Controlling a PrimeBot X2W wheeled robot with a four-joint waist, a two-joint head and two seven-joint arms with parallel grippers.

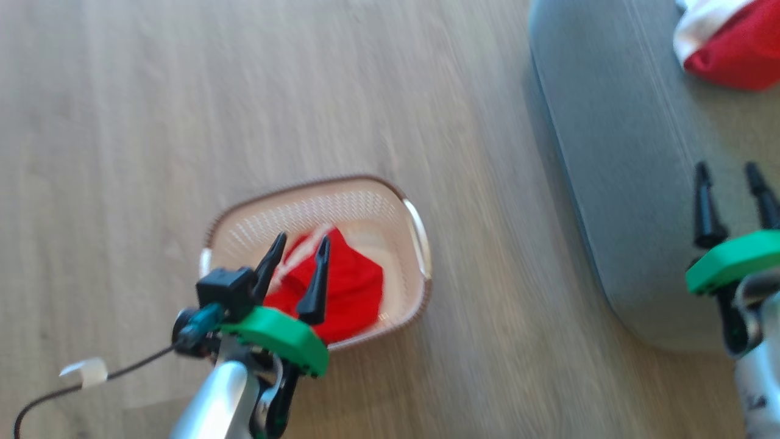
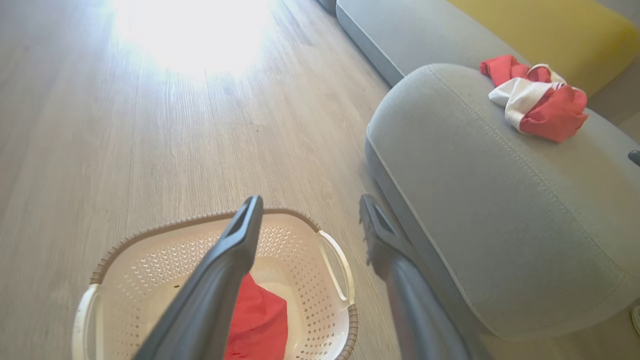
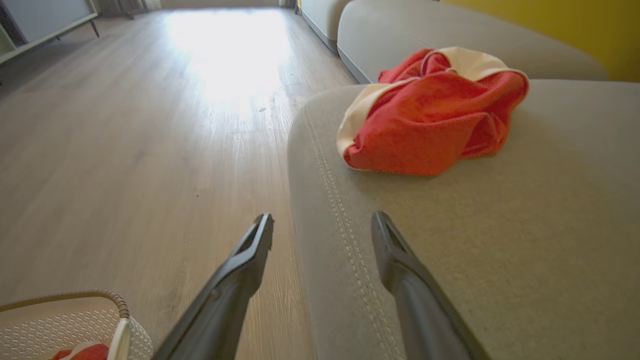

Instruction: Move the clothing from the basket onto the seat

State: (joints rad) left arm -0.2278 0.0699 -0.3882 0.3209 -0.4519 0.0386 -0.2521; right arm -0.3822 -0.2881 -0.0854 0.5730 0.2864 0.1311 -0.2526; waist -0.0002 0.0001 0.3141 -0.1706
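Observation:
The cream basket [image 1: 365,207] with its brown rim stands on the wood floor, and a red garment [image 1: 347,286] lies inside it. Above the basket's near side hangs my left gripper [image 1: 301,244], open and holding nothing. In the left wrist view the red garment [image 2: 257,320] lies below the left gripper [image 2: 310,210]. A second red and white garment [image 1: 728,39] lies crumpled on the grey seat [image 1: 615,152]. My right gripper [image 1: 728,174] hovers open over the seat's near part. The right wrist view has the gripper [image 3: 322,225] over the seat's stitched edge [image 3: 345,220], short of the garment [image 3: 430,115].
Wood floor [image 1: 183,122] surrounds the basket. A black cable with a white tag [image 1: 85,372] runs from the left wrist. A yellow backrest [image 2: 545,35] rises behind the seat, and another grey cushion [image 2: 400,30] lies beyond. Low furniture [image 3: 45,20] stands far left.

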